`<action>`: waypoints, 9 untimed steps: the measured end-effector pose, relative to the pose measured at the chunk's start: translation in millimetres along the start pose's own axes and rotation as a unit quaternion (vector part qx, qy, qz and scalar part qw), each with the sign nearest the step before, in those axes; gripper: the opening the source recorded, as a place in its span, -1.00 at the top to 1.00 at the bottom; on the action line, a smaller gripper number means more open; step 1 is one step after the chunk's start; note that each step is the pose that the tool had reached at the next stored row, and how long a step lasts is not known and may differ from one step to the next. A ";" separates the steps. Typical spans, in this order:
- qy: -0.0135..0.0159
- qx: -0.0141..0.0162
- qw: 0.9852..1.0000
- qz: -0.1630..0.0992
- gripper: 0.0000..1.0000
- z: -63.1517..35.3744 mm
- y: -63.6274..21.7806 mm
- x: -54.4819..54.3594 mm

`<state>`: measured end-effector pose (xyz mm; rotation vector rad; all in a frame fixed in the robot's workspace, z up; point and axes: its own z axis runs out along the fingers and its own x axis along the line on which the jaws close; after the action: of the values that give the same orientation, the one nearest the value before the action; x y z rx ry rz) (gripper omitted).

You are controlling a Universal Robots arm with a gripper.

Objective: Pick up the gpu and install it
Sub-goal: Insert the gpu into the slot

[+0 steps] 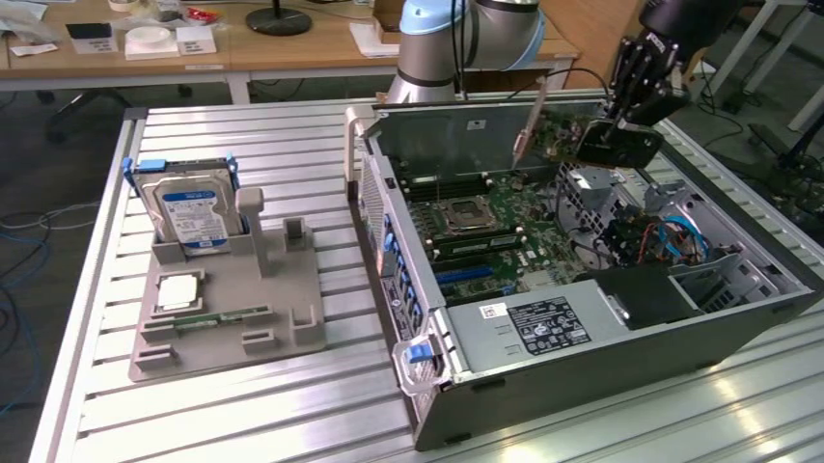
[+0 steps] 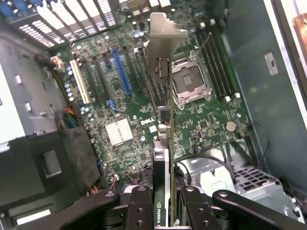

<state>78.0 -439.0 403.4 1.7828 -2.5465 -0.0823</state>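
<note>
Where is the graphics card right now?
The green graphics card with black cooler hangs in the black gripper at the exterior view's right, above the green motherboard in the open grey computer case.

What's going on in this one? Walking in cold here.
The arm's gripper is shut on the gpu, holding it on edge over the open computer case. From the wrist view the card hangs above the motherboard, its silver bracket pointing away from the gripper, and it is not yet seated in a slot. On the exterior view's left, a hard drive stands in a grey holder.
</note>
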 end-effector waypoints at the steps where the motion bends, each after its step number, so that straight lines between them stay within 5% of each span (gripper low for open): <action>1: 0.000 0.000 1.000 -0.007 0.47 0.1 0.0 0.0; 9: 0.004 0.000 0.998 -0.058 0.47 0.7 0.0 -0.2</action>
<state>78.0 -438.8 402.8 1.9248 -2.4372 -0.0792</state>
